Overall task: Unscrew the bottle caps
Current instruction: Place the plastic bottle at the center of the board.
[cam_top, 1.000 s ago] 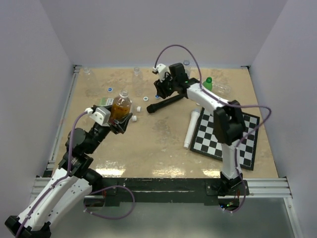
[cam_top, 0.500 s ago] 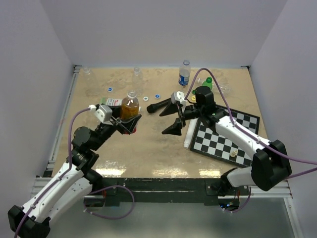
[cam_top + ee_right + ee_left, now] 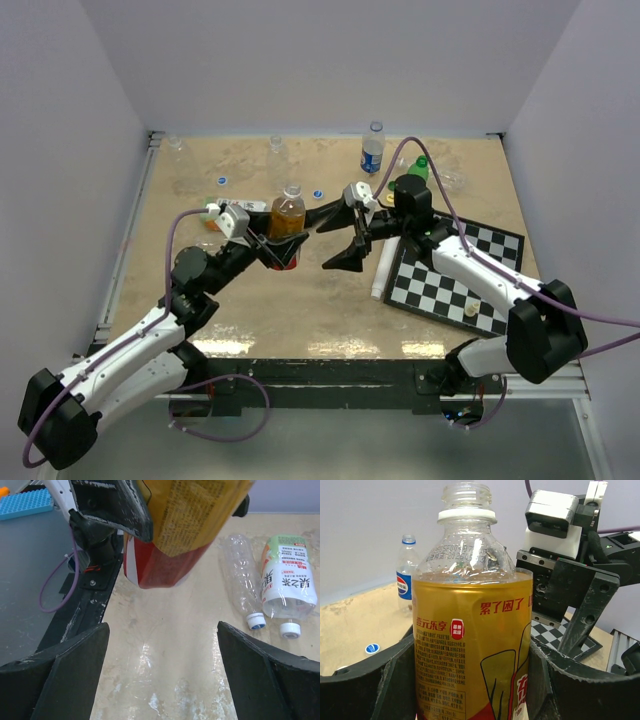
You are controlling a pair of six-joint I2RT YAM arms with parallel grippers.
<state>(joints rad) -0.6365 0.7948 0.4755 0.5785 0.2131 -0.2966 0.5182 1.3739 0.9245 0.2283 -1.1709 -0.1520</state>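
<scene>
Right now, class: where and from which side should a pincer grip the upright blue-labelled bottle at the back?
The blue-labelled bottle stands upright near the back wall, so come level from the near side and probably close on its labelled middle: the round body fits between fingers, leaving the open neck free.

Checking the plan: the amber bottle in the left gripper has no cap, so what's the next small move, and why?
Probably the left gripper should lower the amber bottle to the table and release it. Its neck is bare, so nothing is left to unscrew, and the right gripper stands open. The Pepsi bottle at the back has its blue cap off.
</scene>
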